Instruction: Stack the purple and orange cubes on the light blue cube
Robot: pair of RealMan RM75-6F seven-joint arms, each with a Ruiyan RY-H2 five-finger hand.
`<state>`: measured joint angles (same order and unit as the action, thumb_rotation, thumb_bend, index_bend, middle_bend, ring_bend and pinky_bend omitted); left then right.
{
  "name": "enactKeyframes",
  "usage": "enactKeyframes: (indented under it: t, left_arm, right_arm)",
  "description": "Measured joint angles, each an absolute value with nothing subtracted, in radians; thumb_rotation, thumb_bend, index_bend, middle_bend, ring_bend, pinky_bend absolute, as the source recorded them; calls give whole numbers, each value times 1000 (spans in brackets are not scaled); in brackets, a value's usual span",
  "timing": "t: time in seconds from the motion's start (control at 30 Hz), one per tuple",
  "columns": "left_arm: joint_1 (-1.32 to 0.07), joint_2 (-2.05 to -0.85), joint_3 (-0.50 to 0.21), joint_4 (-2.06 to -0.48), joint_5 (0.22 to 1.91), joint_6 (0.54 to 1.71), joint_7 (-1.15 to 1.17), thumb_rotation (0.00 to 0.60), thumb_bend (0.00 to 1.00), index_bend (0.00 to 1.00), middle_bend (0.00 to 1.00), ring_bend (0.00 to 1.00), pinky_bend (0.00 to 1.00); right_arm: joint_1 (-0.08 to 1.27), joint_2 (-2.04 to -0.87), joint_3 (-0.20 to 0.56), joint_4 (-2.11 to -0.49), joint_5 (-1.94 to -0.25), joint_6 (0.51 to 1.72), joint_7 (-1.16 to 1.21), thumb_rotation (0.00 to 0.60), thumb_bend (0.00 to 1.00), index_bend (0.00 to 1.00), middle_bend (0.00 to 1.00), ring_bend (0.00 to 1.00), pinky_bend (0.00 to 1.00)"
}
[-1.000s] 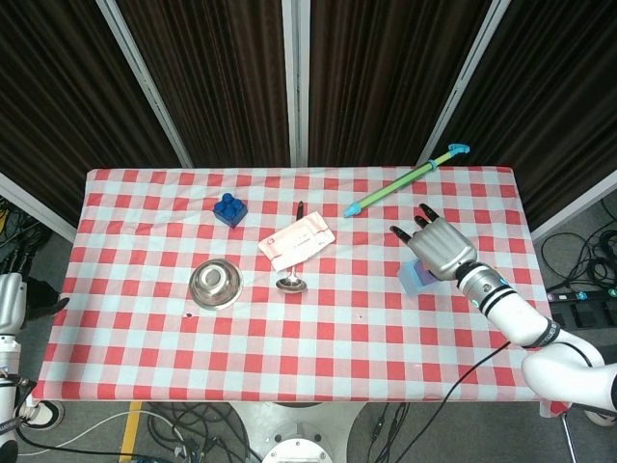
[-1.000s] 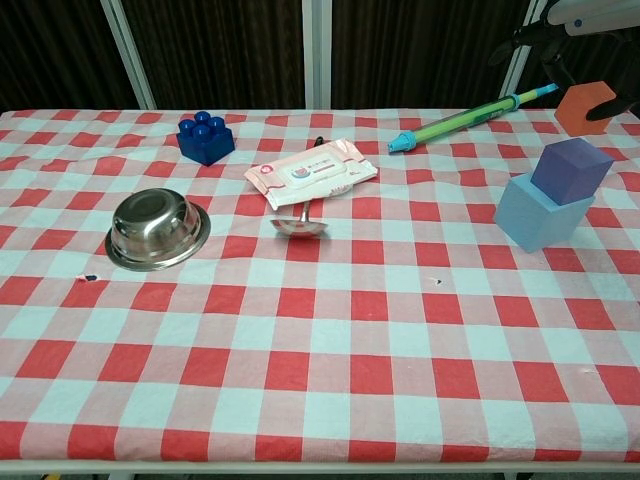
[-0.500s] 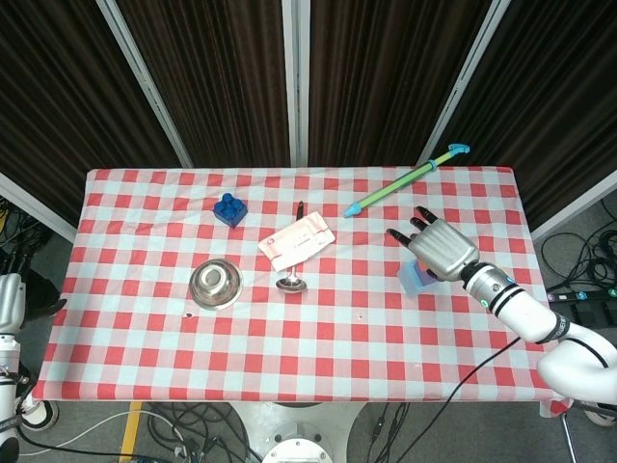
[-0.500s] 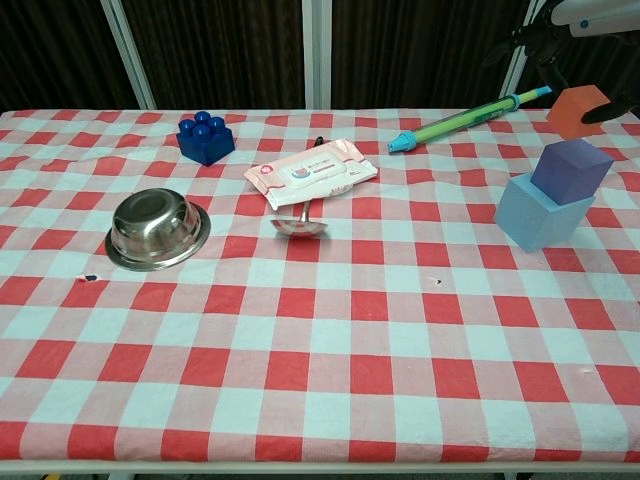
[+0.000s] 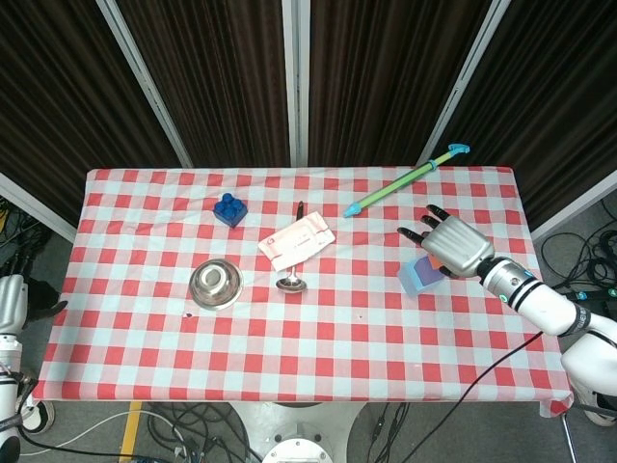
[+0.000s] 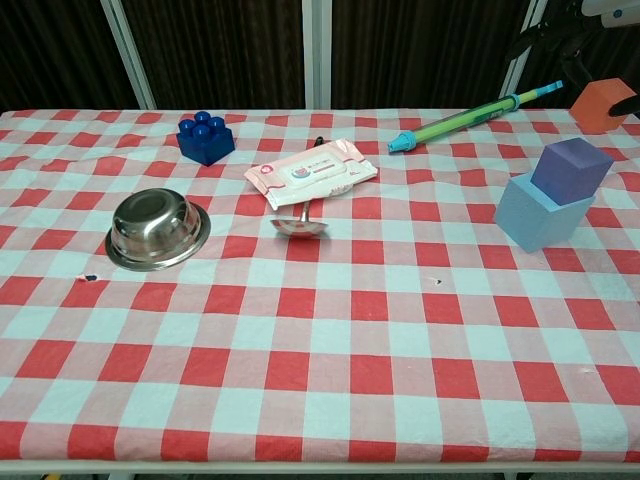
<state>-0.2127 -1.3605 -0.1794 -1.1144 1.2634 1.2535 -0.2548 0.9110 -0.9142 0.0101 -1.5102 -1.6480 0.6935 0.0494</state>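
Note:
A purple cube (image 6: 570, 167) sits tilted on top of the light blue cube (image 6: 535, 215) at the right side of the table; in the head view the purple cube (image 5: 429, 271) and the light blue cube (image 5: 412, 281) show just left of my right hand (image 5: 453, 243). That hand (image 6: 585, 45) holds the orange cube (image 6: 603, 105) in the air, above and to the right of the stack, apart from it. The hand's back hides most of the orange cube in the head view. My left hand (image 5: 12, 301) hangs off the table's left edge, and how its fingers lie is unclear.
A green and blue tube toy (image 6: 470, 115) lies at the back right, well behind the stack. A wipes pack (image 6: 312, 172), a metal spoon (image 6: 297, 226), a steel bowl (image 6: 158, 230) and a blue toy brick (image 6: 206, 138) occupy the middle and left of the checked tablecloth.
My right hand has carried the orange cube to the right, away from above the stack, which uncovers the purple cube in the head view. The stack has not moved.

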Motion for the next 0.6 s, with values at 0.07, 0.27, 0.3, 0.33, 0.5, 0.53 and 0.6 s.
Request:
enactKeyframes:
  t: [0.07,0.27,0.3,0.33,0.5,0.53,0.6]
  left_arm:
    - [-212,-1361,-180,-1112,1263,1254,-256,600,59,210,189,167,312]
    - [-211,-1362,-180,-1108,1263,1254,-258,600,59,210,189,167,312]
    - [-211,-1363,-180,-1106,1263,1254,-257,600,60,210,189,167,312]
    - [-211,-1363,-180,-1106,1263,1253,-257,600,59,210,189,167,312]
    - [-212,-1366,-179,-1103,1264,1250,-254,600,60,210,189,167,312]
    - [-212,-1366,-179,-1102,1263,1250,-255,600,60,210,189,167,312]
    - [-213,-1366,-180,-1101,1262,1248,-255,600,60,210,189,167,312]
  right_arm:
    - [911,-919,4,-1502,-1658,694,61,600,176,80,475,155,93]
    - [909,-935,-10,-1477,-1672,696,81,600,176,79,472,155,93]
    - [908,-937,-11,-1473,-1673,697,84,600,176,79,472,155,93]
    - [908,-939,-12,-1470,-1673,698,87,600,176,79,472,155,93]
    - [906,-954,-20,-1450,-1676,697,101,600,176,80,471,155,92]
    - [905,-958,-21,-1447,-1677,697,103,600,176,79,471,155,92]
    - [904,-965,-26,-1437,-1679,697,108,600,176,79,471,155,93]
